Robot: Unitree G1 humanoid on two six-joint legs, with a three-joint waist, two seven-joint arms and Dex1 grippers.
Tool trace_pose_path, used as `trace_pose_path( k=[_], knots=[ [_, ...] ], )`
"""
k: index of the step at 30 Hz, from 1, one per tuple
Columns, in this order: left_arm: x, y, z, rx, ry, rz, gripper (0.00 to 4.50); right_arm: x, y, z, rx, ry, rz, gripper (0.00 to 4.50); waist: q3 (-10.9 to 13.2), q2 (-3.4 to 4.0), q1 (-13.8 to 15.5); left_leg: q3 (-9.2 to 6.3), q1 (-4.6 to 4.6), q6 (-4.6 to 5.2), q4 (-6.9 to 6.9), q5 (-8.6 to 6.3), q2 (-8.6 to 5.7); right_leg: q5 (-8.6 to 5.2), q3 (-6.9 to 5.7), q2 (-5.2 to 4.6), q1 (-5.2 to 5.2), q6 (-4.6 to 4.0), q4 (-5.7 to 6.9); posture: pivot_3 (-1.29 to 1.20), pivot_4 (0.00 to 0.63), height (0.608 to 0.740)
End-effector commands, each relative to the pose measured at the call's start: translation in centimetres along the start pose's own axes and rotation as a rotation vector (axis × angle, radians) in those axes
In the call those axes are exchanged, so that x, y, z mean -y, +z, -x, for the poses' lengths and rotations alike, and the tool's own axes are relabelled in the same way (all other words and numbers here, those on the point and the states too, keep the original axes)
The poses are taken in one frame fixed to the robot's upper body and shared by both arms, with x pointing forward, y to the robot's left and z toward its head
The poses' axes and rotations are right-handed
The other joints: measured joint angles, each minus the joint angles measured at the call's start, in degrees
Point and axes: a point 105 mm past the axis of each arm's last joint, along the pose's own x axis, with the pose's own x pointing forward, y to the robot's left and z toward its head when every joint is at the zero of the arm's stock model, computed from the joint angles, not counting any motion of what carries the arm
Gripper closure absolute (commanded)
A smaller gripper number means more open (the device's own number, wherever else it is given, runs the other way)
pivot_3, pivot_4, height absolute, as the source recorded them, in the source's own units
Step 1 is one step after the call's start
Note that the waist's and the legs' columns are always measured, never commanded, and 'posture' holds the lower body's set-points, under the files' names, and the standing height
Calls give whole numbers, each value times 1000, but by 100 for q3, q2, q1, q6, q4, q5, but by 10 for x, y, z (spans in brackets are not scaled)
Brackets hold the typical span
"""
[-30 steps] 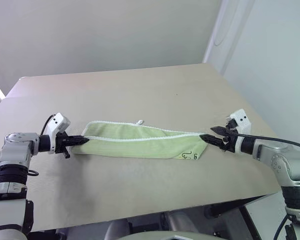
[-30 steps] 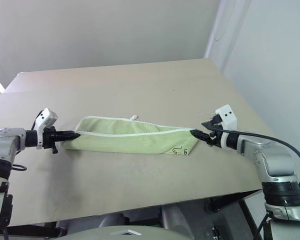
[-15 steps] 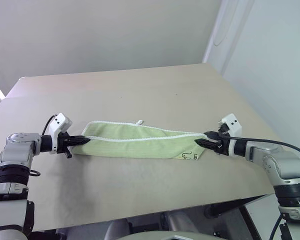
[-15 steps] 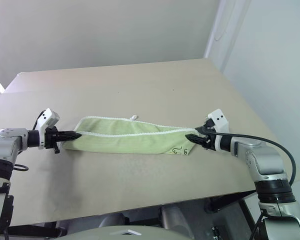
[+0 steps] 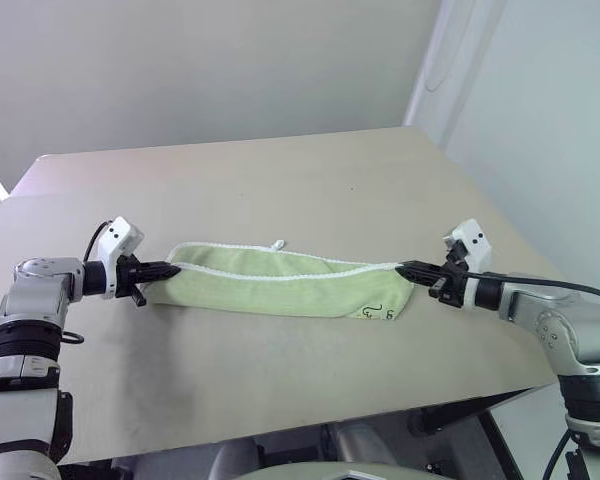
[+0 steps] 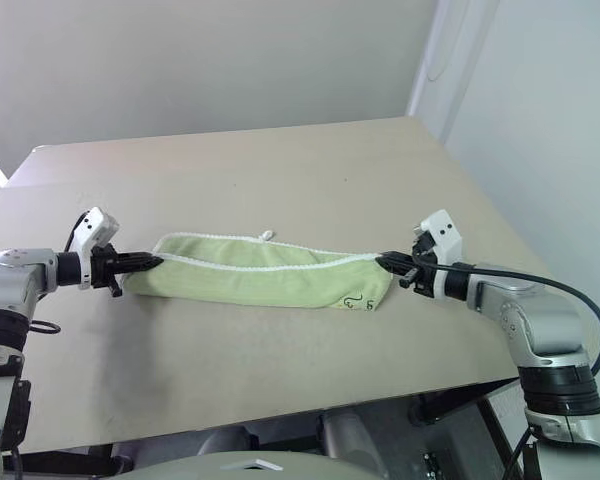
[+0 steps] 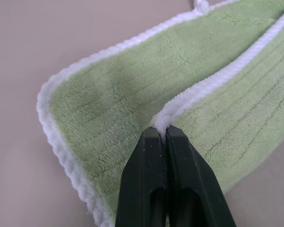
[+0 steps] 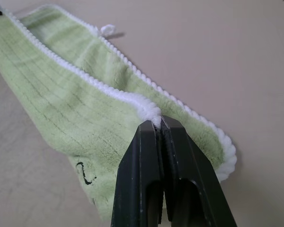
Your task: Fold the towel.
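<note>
Towel (image 5: 280, 289) lay stretched in a long, narrow band across the near middle of the tan table (image 5: 280, 180), running left to right between the two arms.

Left hand (image 5: 172, 269) sat at the towel's left end, black fingers (image 7: 154, 184) pressed together and pinching the white stitched edging at the corner. In the left wrist view the cloth folded back on itself just past the fingertips, one ribbed green layer lying over another, with the white border curving round the outer end.

Mid-span: upper white edge ran along the length of the band; a small white loop tag (image 5: 278, 243) stuck out from the far edge, resting on the table. Near edge sagged onto the table surface.

Toward the right end, dark handwritten marks (image 5: 378, 313) showed on the lower corner of the cloth.

Right hand (image 5: 404, 268) sat at the right end, fingers (image 8: 151, 175) clenched on the white edging at that corner, the corner raised a little off the table while the marked flap hung below it.
</note>
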Motion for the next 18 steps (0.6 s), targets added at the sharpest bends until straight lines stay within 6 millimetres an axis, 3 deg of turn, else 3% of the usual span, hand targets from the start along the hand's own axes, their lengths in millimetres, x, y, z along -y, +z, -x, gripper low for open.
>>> trace_pose_path(
  k=[1,7,12,16,18],
  knots=[
    [-13,54,-5,190,78,-37,4500,14,57,0,177,-85,98,4470,1,-1,-1,0,0,0,4,0,0,1,0,0,0,1,0,0,0,712],
    [-45,136,-21,402,353,-9,4500,54,125,-16,306,-259,222,4470,2,-4,-5,-5,4,-4,12,4,-4,24,0,2,11,11,-6,0,0,712],
    [-56,195,-1,506,577,-121,4500,86,181,-3,416,-394,343,4470,2,9,-35,5,-23,0,-13,1,-6,41,15,1,-22,22,-13,0,0,712],
    [-53,208,10,470,572,-239,4500,88,192,7,446,-352,374,4470,0,12,-12,3,-108,-1,-25,2,-7,46,12,-1,-111,16,-5,0,0,712],
    [-49,197,12,370,489,-359,4500,78,185,11,441,-263,405,4470,0,12,-7,3,-113,-1,-39,2,-7,45,11,-3,-115,15,-13,0,0,712]
  ],
)
